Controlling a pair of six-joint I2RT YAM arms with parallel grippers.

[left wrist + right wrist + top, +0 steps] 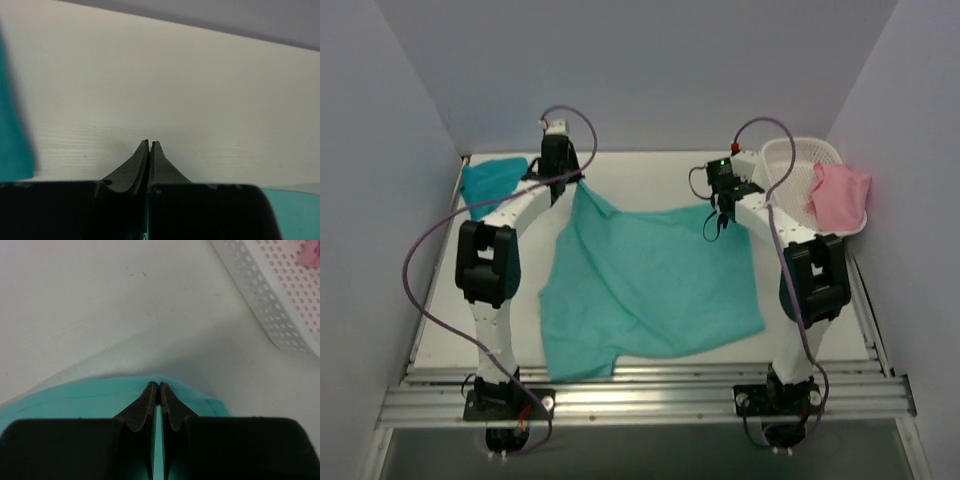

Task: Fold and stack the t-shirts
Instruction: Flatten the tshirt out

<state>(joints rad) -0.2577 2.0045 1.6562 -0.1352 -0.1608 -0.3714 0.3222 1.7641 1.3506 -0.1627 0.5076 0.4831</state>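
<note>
A light mint-green t-shirt (645, 285) lies spread over the middle of the table, its far edge lifted at two corners. My left gripper (570, 182) is shut on its far left corner; a sliver of green shows between the jaws in the left wrist view (150, 146). My right gripper (715, 225) is shut on the shirt's far right edge, seen in the right wrist view (159, 388) with the green cloth (75, 400) under the fingers. A darker teal-blue shirt (490, 182) lies folded at the far left; it also shows in the left wrist view (12, 140).
A white perforated basket (790, 165) stands at the far right with a pink cloth (840, 195) draped over its rim; its wall shows in the right wrist view (275, 300). Grey walls enclose the table. Metal rails (640, 385) run along the near edge.
</note>
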